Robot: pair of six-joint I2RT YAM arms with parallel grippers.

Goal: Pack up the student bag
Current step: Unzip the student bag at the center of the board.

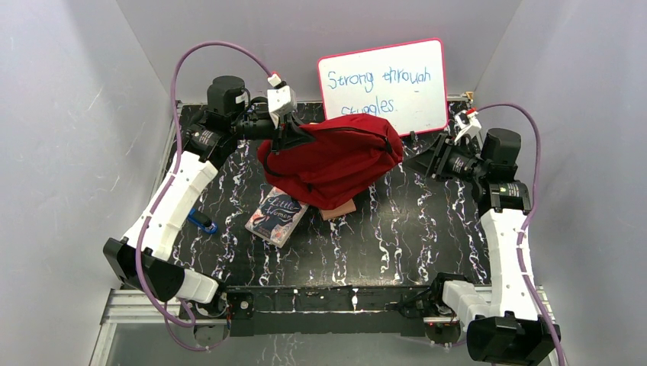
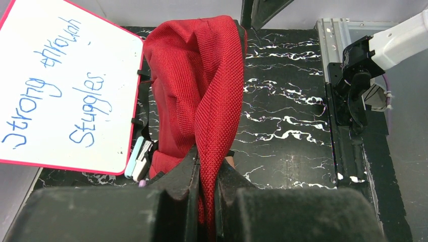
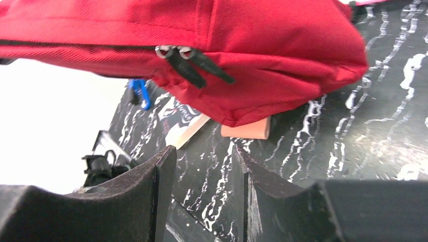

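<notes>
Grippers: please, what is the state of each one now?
Left gripper: closed on red fabric of the student bag.
Right gripper: open, holding nothing.

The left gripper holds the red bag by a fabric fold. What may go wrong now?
The left gripper pinches only a fold of the student bag, so it may slip. The bag overlaps the book and the tan wallet; dragging it may push them. The whiteboard close behind may get knocked.

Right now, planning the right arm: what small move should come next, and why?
Probably ease the right claw up toward the zipper pulls: the left claw pinches the student bag, its zip looks closed, and the right claw is open facing them.
</notes>
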